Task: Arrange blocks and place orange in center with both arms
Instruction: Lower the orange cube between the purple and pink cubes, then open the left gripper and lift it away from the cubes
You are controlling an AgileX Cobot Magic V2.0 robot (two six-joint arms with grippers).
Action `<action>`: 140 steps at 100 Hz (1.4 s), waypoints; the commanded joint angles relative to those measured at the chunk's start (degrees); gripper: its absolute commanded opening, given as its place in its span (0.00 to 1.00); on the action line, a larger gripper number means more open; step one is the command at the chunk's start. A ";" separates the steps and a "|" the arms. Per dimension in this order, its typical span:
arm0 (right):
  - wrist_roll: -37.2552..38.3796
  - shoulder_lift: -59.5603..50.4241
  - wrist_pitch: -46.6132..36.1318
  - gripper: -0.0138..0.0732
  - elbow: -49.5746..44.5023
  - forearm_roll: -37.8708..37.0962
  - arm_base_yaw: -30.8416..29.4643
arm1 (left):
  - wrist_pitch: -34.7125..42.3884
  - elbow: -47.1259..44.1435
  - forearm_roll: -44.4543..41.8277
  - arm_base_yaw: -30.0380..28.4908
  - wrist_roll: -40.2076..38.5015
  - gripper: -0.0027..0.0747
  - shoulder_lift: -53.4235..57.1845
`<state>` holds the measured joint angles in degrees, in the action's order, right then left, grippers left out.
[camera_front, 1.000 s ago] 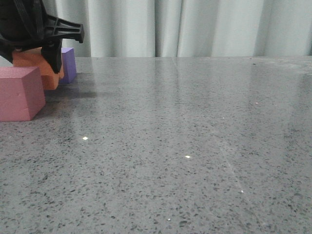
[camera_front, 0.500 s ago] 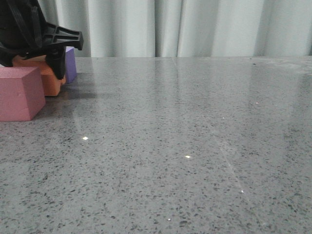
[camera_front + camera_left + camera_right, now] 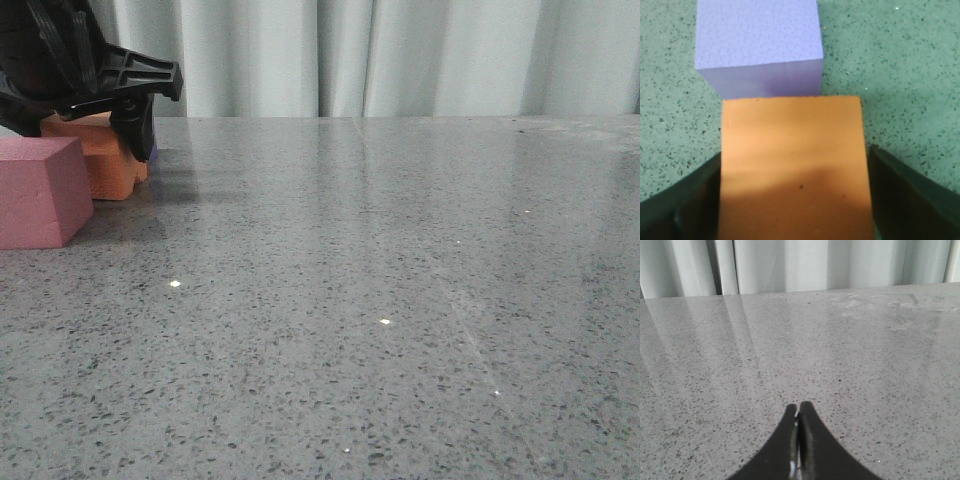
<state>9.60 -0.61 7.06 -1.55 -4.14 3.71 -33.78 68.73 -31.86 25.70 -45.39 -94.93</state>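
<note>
Jaws, left: the left gripper (image 3: 796, 200) has a finger at each side face of the orange cube (image 3: 792, 170); it is part open, not clamped on the cube.
Jaws, right: the right gripper (image 3: 798, 440) has its fingertips pressed together on nothing, over bare table (image 3: 840, 340); it does not show in the front view.
Orange cube, place: at the far left of the table, between the open fingers, with the purple cube (image 3: 759, 45) directly beyond it and touching or nearly so; whether it rests on the surface or is just lifted, I cannot tell.
Pinkish-red cube: pinkish-red cube (image 3: 40, 190) sits nearer the camera, just beside the orange one, at the left edge of the front view.
Handling, judged: matte foam, likely light and slightly yielding; the textured skin should grip well, so a moderate squeeze ought to do. A hard squeeze could dent it.
Where to hold: the two opposite side faces, mid-height, as the fingers sit now; that keeps it square.
Risk: dragging it could nudge the purple cube.
Containers: none in view; just the cubes and the open speckled table.
</note>
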 commanded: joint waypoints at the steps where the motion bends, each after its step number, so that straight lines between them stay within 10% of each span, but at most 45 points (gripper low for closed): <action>1: -0.51 -1.40 -4.94 0.08 0.74 -0.77 -0.19 | 1.97 1.31 -0.68 -0.16 0.34 0.70 2.58; 84: -0.51 -1.40 -4.94 0.08 0.74 -0.77 -0.19 | -2.52 2.29 -0.58 -0.16 2.09 0.69 17.69; 99: -0.51 -1.40 -4.94 0.08 0.74 -0.77 -0.19 | -2.94 2.18 -1.54 -0.16 2.09 0.54 24.51; 122: -0.51 -1.40 -4.94 0.08 0.74 -0.77 -0.19 | -3.37 -0.52 -3.04 -0.16 2.09 0.01 35.56; 140: -0.51 -1.40 -4.94 0.08 0.74 -0.77 -0.19 | -4.41 -4.98 -3.66 -0.16 2.09 0.01 43.73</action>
<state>9.60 -0.61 7.06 -1.55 -4.14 3.71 -39.96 64.23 -33.63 25.61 -43.31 -55.33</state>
